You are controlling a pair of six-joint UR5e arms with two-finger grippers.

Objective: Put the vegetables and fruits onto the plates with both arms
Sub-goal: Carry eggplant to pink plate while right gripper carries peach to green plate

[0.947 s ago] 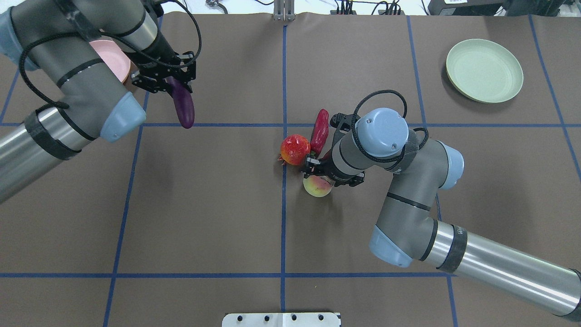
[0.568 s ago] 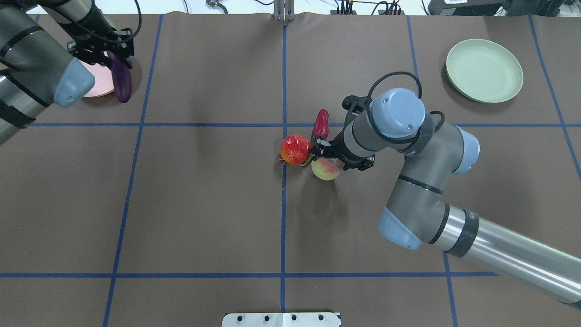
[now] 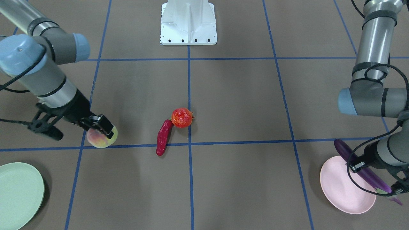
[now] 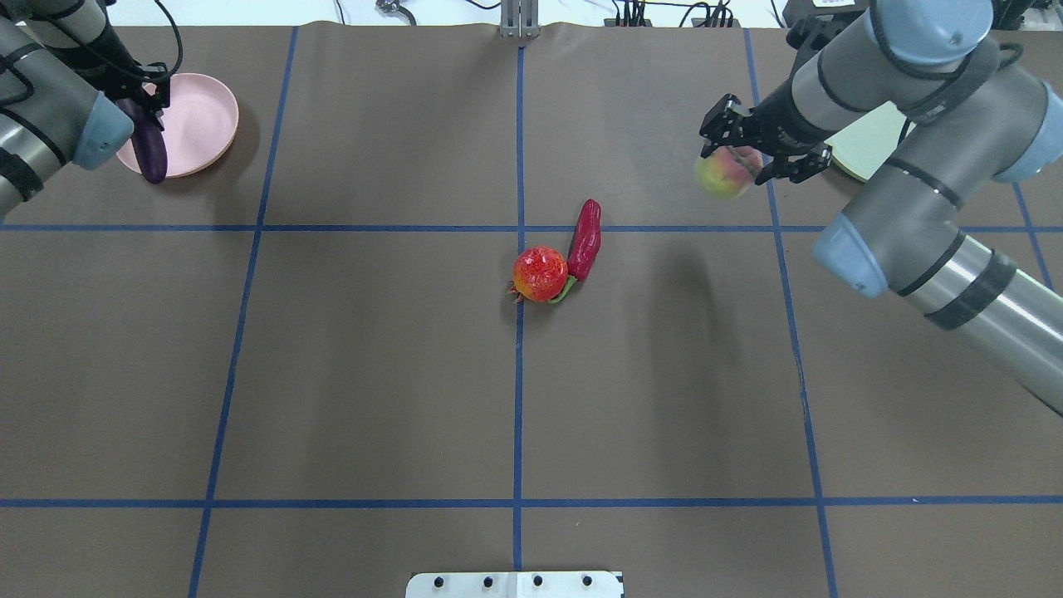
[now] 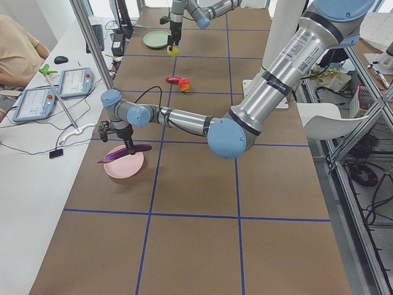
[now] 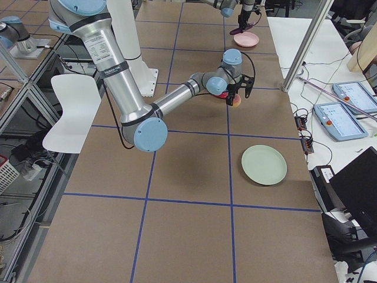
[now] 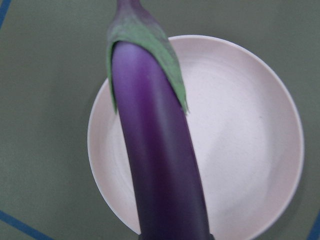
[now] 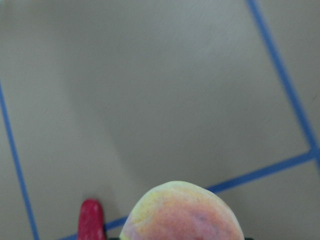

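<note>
My left gripper (image 4: 143, 101) is shut on the long purple eggplant (image 4: 152, 151), which hangs tilted over the near rim of the pink plate (image 4: 201, 124). The left wrist view shows the eggplant (image 7: 155, 165) across that plate (image 7: 245, 140), above its surface. My right gripper (image 4: 747, 154) is shut on the pink-yellow peach (image 4: 721, 176) and holds it in the air beside the mint green plate (image 4: 864, 148), which the right arm partly hides. The red chili pepper (image 4: 585, 239) and the shiny round fruit (image 4: 540, 272) lie touching at the table's middle.
Blue tape lines divide the brown table cover. The white base block (image 3: 188, 22) stands at the robot's edge. A person (image 5: 18, 46) sits at a side desk with tablets (image 5: 75, 81) beyond the pink plate's end of the table.
The left arm carried the eggplant further left, over the pink plate. The right arm lifted the peach away from the chili and round fruit and swung it right, toward the green plate.
</note>
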